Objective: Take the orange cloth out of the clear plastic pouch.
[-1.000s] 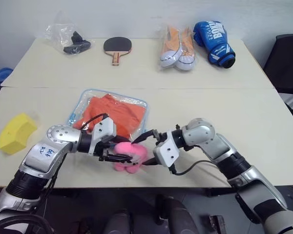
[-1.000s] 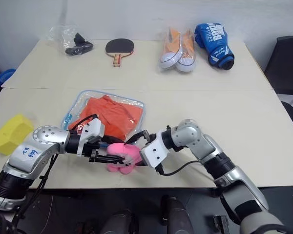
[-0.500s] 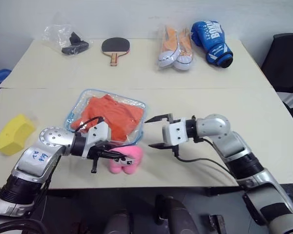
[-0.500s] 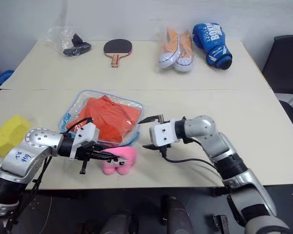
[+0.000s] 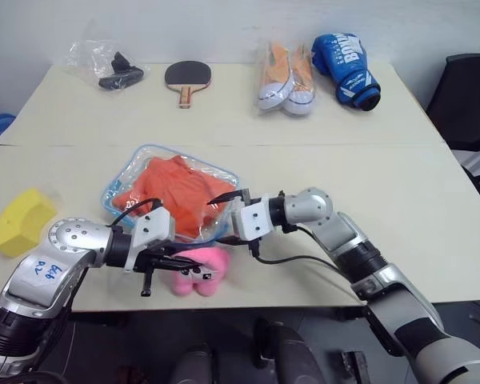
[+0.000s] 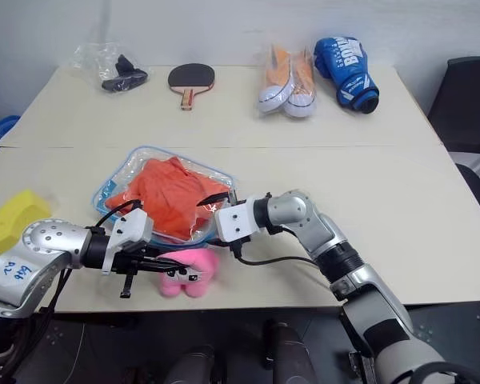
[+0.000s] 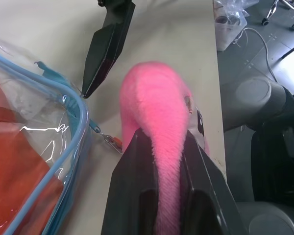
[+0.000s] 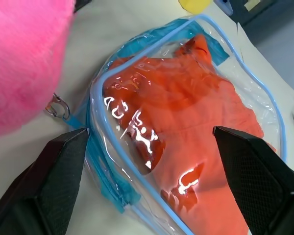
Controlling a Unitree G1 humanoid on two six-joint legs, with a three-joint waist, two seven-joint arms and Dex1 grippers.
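The clear plastic pouch [image 5: 128, 178] with blue edging lies on the near table, and the folded orange cloth [image 5: 170, 186] is inside it. Its pink plush heart charm [image 5: 198, 270] hangs by a short chain at the front corner. My left gripper [image 5: 178, 262] is shut on that charm; in the left wrist view the two black fingers [image 7: 137, 171] pinch the plush [image 7: 157, 93]. My right gripper [image 5: 216, 218] is open at the pouch's near right corner. In the right wrist view its fingers [image 8: 54, 176] stand on either side of the pouch's edge [image 8: 95, 98], with the cloth [image 8: 186, 127] between them.
A yellow sponge [image 5: 20, 220] sits at the near left. On the far table are a crinkled bag of black items [image 5: 108, 68], a table-tennis paddle [image 5: 187, 78], wrapped orange-and-white shoes [image 5: 286, 76] and a blue boxing glove [image 5: 348, 68]. A black chair [image 5: 468, 104] stands at the right.
My left gripper shut on the pink charm and drew it slightly left. My right gripper left the charm, swung out to the right, then came back open to the pouch's corner.
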